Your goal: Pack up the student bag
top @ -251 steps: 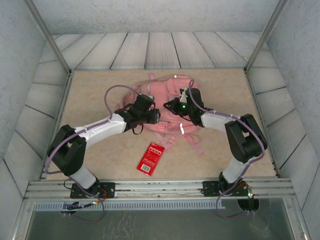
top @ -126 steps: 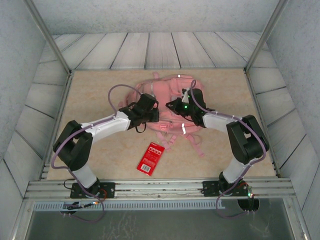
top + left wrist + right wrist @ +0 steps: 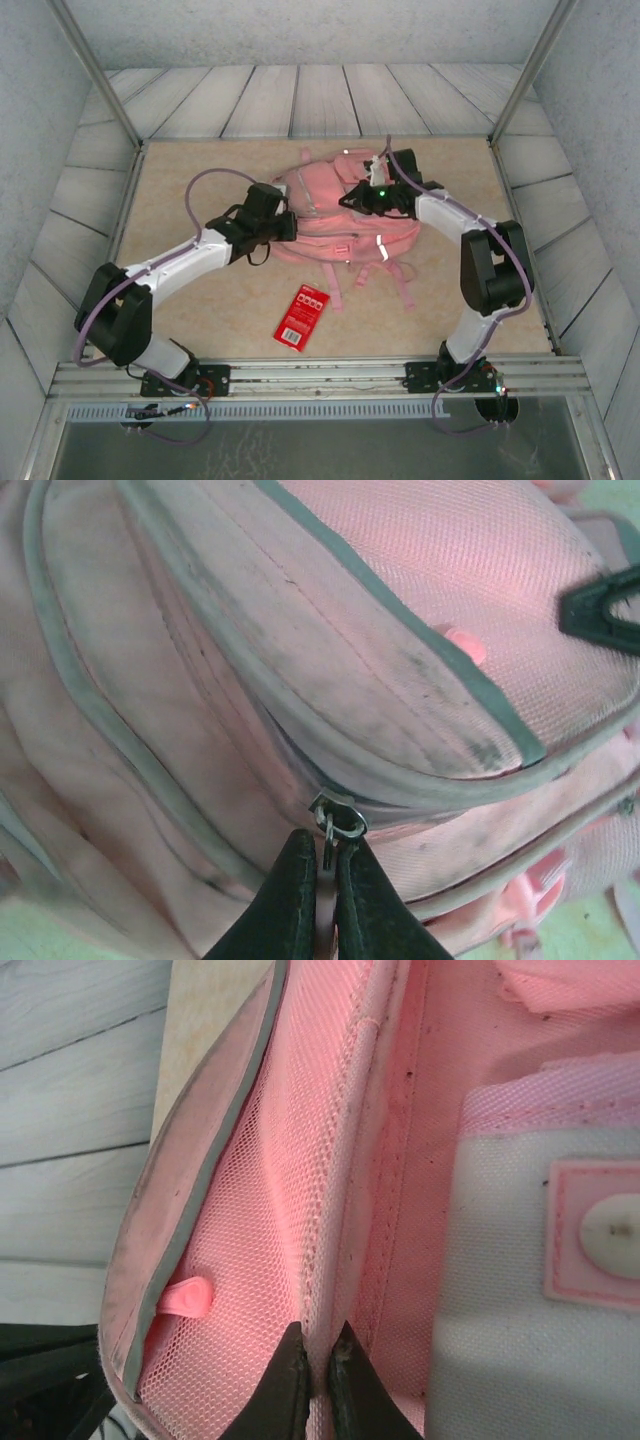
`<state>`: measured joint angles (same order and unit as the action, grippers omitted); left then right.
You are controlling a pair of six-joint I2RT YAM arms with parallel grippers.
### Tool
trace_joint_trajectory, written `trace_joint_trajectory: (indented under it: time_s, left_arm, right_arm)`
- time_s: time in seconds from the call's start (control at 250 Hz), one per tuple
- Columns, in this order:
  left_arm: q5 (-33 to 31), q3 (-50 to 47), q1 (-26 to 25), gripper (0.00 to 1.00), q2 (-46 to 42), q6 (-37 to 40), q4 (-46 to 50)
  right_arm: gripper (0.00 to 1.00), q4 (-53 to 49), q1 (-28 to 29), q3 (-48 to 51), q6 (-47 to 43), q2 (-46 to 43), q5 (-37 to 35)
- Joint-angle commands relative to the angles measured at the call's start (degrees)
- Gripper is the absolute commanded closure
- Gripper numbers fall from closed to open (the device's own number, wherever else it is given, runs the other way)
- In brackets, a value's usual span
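From above I see the student bag [image 3: 335, 205] lying flat mid-table [image 3: 200, 170]. The wrist views add that my left hand [image 3: 326, 855] pinches its zip pull [image 3: 338, 820] and my right hand [image 3: 318, 1345] is clamped on its mesh [image 3: 300, 1210].

White arms [image 3: 185, 265], black joints [image 3: 113, 322], purple cables [image 3: 212, 177]

The student bag [image 3: 335, 215], a large pink fabric backpack with grey piping, lies at the far middle of the table [image 3: 200, 170]. Its shoulder straps [image 3: 398, 283] trail toward the near edge. Small white reflective strips [image 3: 381, 245] mark its near side. A metal zip pull [image 3: 338, 823] sits on a grimy seam.
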<state>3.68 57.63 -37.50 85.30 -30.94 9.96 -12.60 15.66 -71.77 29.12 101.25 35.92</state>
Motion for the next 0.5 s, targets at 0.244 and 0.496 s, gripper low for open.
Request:
trace_joint_trajectory:
  time_s: [0.244,0.496]
  left_arm:
    - [12.53,1.61,2.41,1.00,-2.87,15.38,10.71]
    - [22.38,2.64,0.42,1.00,-2.14,18.02,9.90]
  right_arm:
    - [0.97,-11.63,-5.34,-13.14,-12.51,7.01,0.35]
    - [0.57,-11.30,-5.41,-10.58,-9.44,1.65,-5.23]
